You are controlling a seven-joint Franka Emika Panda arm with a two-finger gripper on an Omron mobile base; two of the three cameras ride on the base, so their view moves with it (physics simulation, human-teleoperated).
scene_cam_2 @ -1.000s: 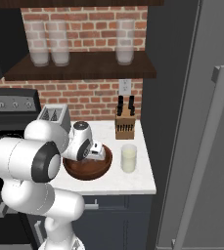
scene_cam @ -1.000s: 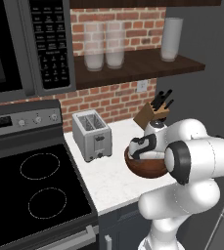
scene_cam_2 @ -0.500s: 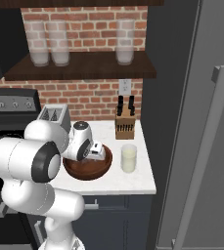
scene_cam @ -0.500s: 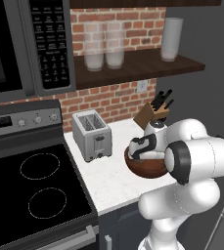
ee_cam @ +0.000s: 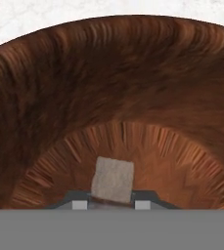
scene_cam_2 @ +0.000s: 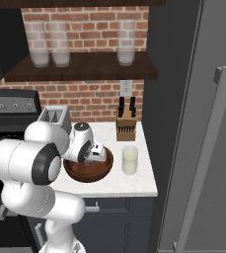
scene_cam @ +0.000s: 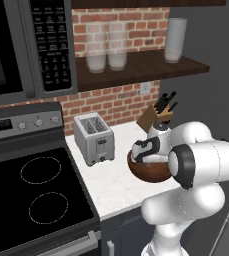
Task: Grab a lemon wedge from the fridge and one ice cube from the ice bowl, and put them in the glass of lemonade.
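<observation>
On the bench the ice bowl (scene_cam_2: 89, 170) sits left of the glass of lemonade (scene_cam_2: 130, 160), near it. The pincer (ee_cam: 111, 204) reaches down into the bowl, its jaws closed on the pale ice cube (ee_cam: 113, 178) lying between them on the bowl's floor. I judge the coming carry runs up over the rim, then right to the glass.

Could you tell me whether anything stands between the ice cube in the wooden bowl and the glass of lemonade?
Nothing visible does. The gripper is down in the ice bowl, closed around the ice cube, and the glass of lemonade stands just beside the bowl.
</observation>
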